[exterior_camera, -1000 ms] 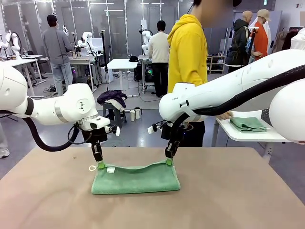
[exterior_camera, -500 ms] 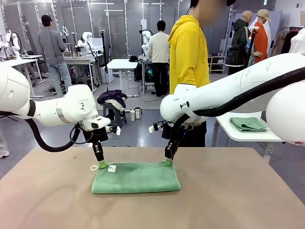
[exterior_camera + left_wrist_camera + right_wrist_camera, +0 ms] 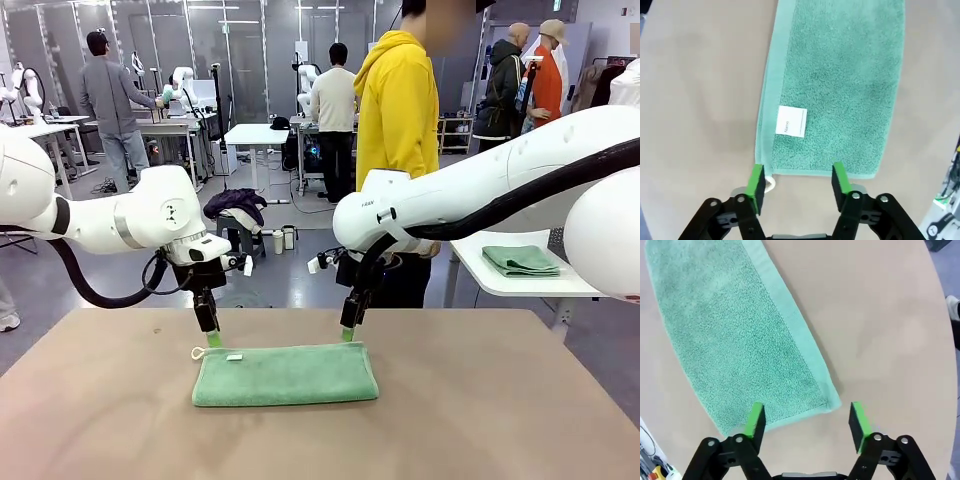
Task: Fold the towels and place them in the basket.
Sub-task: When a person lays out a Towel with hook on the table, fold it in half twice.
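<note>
Evidently folded, the mint green towel [image 3: 285,374] lies flat on the table [image 3: 500,420]; the left claw [image 3: 212,340] and right claw [image 3: 347,334] hang just above its far corners, both spread open and empty, probably so the fold settles.

1. The far edge of the green towel [image 3: 285,374] has been let go by the left gripper [image 3: 213,339] and the right gripper [image 3: 347,333], and their jaws are now spread apart.
2. Both grippers have been raised a little above the far corners.
3. The far edge, which was lifted at the corners and sagging in the middle, is now laid flat on the table [image 3: 500,400].
</note>
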`<state>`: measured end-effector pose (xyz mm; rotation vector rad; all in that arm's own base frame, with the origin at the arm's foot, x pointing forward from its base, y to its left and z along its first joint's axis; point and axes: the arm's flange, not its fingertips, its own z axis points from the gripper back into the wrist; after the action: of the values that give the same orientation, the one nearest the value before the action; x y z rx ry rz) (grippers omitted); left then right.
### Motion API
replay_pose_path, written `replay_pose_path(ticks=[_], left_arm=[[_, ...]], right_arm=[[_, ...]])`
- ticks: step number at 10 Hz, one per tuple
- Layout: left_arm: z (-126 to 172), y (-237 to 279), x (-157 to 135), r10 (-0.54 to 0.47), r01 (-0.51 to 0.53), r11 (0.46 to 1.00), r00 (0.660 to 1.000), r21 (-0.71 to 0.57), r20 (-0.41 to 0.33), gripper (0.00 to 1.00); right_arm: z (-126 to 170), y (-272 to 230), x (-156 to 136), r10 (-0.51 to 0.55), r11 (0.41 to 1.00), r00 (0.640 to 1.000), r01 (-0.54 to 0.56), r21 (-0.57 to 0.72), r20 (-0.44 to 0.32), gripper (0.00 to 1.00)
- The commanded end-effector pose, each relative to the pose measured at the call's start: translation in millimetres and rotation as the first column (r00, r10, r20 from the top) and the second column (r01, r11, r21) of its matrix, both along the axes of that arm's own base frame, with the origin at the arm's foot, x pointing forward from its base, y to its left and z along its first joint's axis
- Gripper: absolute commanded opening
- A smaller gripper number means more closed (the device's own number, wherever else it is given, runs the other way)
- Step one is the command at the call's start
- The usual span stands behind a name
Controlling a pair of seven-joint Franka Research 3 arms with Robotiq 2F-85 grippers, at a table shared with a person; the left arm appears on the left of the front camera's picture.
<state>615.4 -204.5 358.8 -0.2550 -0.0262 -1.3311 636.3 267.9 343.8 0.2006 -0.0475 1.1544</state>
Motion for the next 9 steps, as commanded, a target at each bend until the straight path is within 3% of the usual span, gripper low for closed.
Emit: replay_pose_path(ticks=[1,5,6,9], left_arm=[[-2,7,-16,-0.051,0.050,0.998,0.998,0.023,0.033,0.99],[-1,7,-26,-0.089,0.089,0.996,0.995,0.010,0.044,1.00],[-1,3,-14,-0.051,0.050,0.998,0.999,0.029,0.010,1.00],[-1,3,-14,-0.051,0.050,0.998,0.999,0.029,0.010,1.00]], right_arm=[[3,-7,-13,0.032,0.999,0.999,-0.032,-0.013,0.024,1.00],[5,-5,-14,0.042,0.999,0.999,-0.042,-0.035,0.022,1.00],[5,0,-6,0.017,1.000,1.000,-0.017,-0.016,0.008,1.00],[5,0,-6,0.017,1.000,1.000,-0.017,-0.016,0.008,1.00]])
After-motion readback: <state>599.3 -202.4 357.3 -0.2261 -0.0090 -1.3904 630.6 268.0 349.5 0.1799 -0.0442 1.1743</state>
